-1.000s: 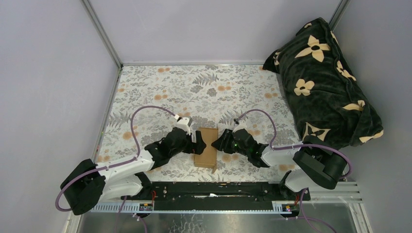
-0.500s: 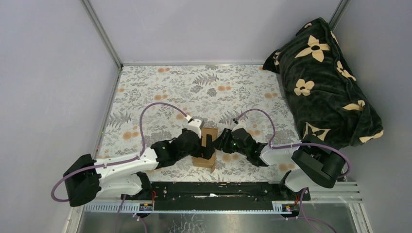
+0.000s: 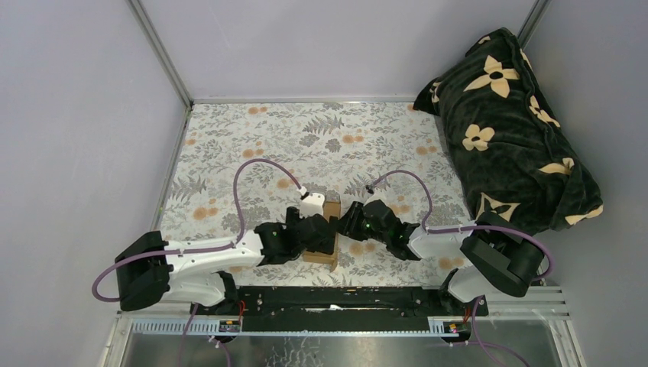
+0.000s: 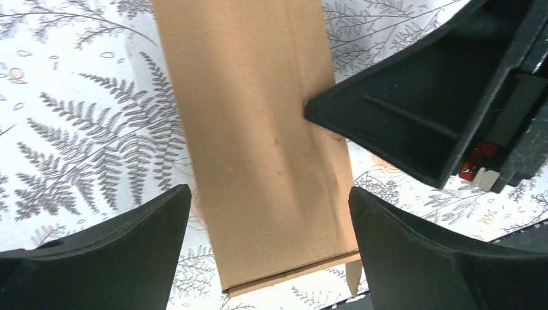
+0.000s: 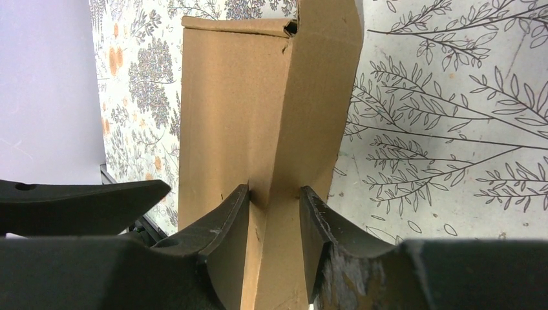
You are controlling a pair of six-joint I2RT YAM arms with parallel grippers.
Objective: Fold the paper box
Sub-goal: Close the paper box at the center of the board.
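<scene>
Paper box has 1 wall pinched in the right gripper; the left gripper gapes wide, empty. Pulling hard may tear it.

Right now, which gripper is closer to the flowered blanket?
Right. The right gripper pinches the paper box at the edge nearest the blanket; the left gripper straddles the box, farther off.

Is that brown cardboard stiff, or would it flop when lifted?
Probably light and bendy: the plain brown cardboard box is thin sheet and buckles where the right pincer pinches its flap. Resting loose on the floral table, it would likely slide when pushed.
</scene>
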